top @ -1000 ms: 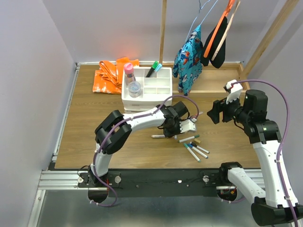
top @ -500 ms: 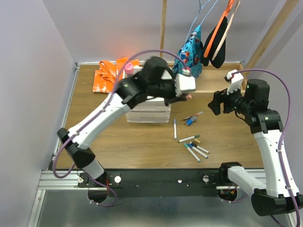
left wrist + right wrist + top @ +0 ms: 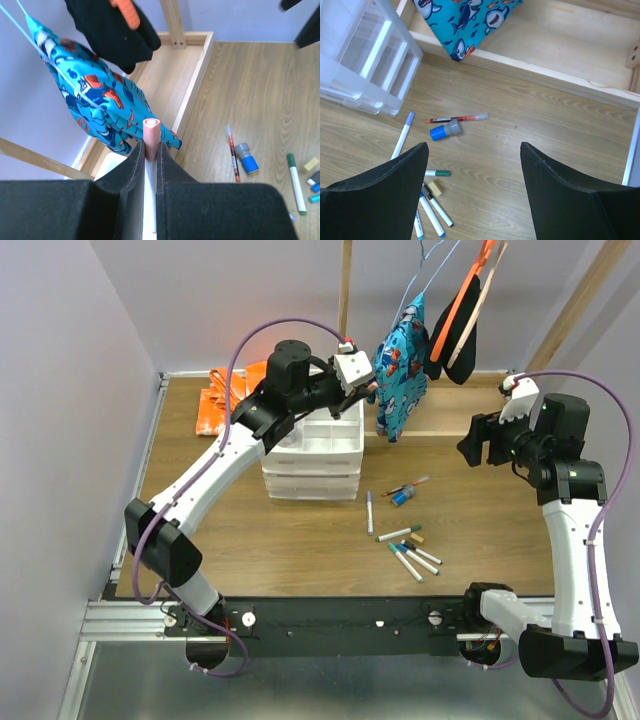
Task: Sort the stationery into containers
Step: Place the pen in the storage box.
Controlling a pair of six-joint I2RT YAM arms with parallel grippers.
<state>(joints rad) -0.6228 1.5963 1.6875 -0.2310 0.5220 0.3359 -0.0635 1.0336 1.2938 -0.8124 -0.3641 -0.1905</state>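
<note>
Our left gripper (image 3: 151, 146) pinches one marker (image 3: 151, 128) above the drawers (image 3: 318, 456), the right gripper (image 3: 472, 148) gapes empty, and most pens (image 3: 399, 534) lie unsorted.

The wooden table (image 3: 230, 530) carries the drawer unit (image 3: 312, 465), an orange cloth (image 3: 213, 408) (crumpled), loose markers (image 3: 398, 534) and a blue highlighter (image 3: 402, 497).

— Where's the drawer unit (image 3: 320, 465)?
— Centre of the frame, folded cloth (image 3: 220, 405) behind it at upper left.
— And the markers (image 3: 412, 556)?
— On the table (image 3: 480, 530) at lower right of it, a lone marker (image 3: 369, 511) lying between.
</note>
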